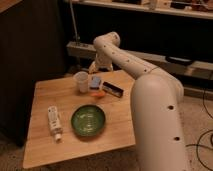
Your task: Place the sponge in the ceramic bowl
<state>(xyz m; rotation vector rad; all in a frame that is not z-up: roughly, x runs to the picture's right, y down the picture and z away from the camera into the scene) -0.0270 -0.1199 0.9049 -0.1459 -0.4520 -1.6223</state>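
One white arm (150,100) fills the right side of my feed, rising from the lower right, bending at an elbow high up and dropping to the claw (94,69), which hangs over the far part of the wooden desk (45,147). I read the claw as spread wide, not pinching anything. Most of the desk lies on the camera side of the claw. The ceramic bowl (88,120), dark green and round, sits upright well short of the claw, toward the camera. A white bottle (54,121) lies on its side just left of that bowl in my view, well apart from the claw. A dark oblong block (112,89) lies near the claw, to its right and a little closer to me. A translucent white cup (81,81) stands upright just to the claw's left. The sponge (95,81), light blue, rests on the desk directly beneath the claw and just beside the cup; I cannot tell whether the claw touches it. A small orange piece (98,93) lies just on the near side of the sponge, between the claw and the bowl
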